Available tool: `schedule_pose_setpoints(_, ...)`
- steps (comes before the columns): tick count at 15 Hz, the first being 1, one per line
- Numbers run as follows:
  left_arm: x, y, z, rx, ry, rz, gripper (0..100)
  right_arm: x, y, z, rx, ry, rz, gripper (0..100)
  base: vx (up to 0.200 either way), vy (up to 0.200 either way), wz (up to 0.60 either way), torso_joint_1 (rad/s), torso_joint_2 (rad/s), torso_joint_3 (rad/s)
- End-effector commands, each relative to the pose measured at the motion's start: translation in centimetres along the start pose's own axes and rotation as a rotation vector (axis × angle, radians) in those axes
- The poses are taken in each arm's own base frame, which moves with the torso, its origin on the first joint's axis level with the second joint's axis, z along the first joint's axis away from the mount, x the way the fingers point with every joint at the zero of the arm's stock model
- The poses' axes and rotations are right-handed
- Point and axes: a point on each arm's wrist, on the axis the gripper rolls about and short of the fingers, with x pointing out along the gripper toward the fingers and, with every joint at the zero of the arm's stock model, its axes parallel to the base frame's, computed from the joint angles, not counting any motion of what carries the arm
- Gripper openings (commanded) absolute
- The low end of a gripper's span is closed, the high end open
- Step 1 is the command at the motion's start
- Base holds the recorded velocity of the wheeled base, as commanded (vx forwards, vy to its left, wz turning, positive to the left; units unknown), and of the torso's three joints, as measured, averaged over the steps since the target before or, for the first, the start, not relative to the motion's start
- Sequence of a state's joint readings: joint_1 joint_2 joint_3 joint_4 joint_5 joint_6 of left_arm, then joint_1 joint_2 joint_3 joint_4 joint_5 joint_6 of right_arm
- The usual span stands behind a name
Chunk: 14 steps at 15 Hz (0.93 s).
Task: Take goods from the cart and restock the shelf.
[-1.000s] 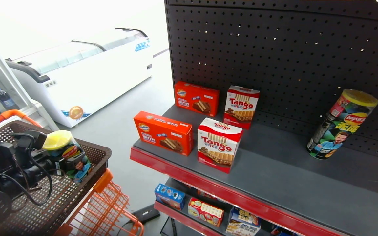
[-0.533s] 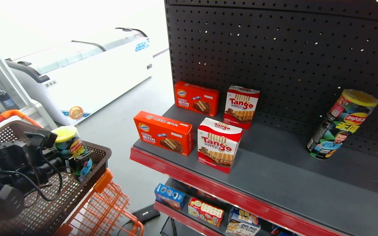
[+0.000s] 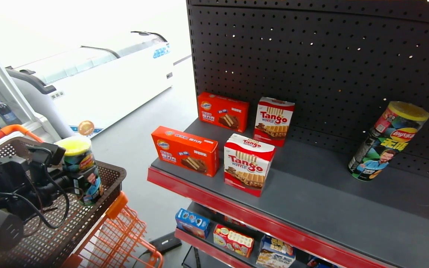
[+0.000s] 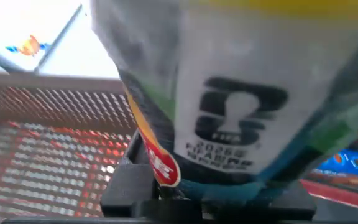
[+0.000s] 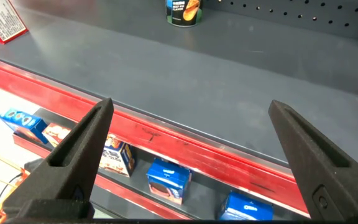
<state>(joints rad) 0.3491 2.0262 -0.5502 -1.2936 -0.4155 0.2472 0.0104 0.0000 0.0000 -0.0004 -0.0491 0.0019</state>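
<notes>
My left gripper [image 3: 82, 178] is shut on a chip can [image 3: 80, 169] with a yellow lid, held nearly upright just above the brown basket [image 3: 32, 230] of the orange cart [image 3: 119, 238]. The left wrist view shows the same chip can [image 4: 241, 106] up close, pressed between the jaws. A second chip can [image 3: 387, 141] stands near the pegboard at the right of the grey shelf [image 3: 330, 208]. My right gripper [image 5: 194, 162] is open, hovering over the shelf's red front edge [image 5: 185, 146], with that second can [image 5: 183, 12] far off.
Two orange boxes [image 3: 185, 150] and two white wafer boxes [image 3: 248, 163] stand on the shelf's left part. The stretch of shelf between them and the chip can is bare. Lower shelves hold small boxes [image 3: 233, 240]. A white freezer [image 3: 95, 82] stands behind the cart.
The left gripper has lifted the chip can slightly and turned it from tilted to nearly upright above the basket. The right gripper and the shelf goods have stayed put.
</notes>
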Motion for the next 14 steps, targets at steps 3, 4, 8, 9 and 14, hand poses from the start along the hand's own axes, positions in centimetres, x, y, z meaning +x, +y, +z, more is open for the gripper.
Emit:
schedule_pose_setpoints(3,-5.1,-1.3,8.4,0.109,-0.237,0.032,0,0.0,0.0,0.0,0.0,0.002,0.0,100,0.0,0.0,0.0,0.0,0.0,0.0)
schedule_pose_setpoints(4,-6.3,-1.9,9.7,0.121,-0.259,0.022,0,0.0,0.0,0.0,0.0,0.0,0.0,100,0.0,0.0,0.0,0.0,0.0,0.0)
schedule_pose_setpoints(8,-10.7,-7.0,13.1,0.057,-0.329,-0.013,0,0.0,0.0,0.0,0.0,0.0,0.0,100,0.0,0.0,0.0,0.0,0.0,0.0)
schedule_pose_setpoints(9,-11.8,-8.5,13.9,0.017,-0.317,-0.039,0,0.0,0.0,0.0,0.0,0.002,0.002,100,0.0,0.0,0.0,0.0,0.0,0.0)
schedule_pose_setpoints(14,-16.0,-12.7,13.9,-0.096,-0.228,-0.416,0,0.0,0.0,0.0,0.0,0.0,0.002,100,0.0,0.0,0.0,0.0,0.0,0.0)
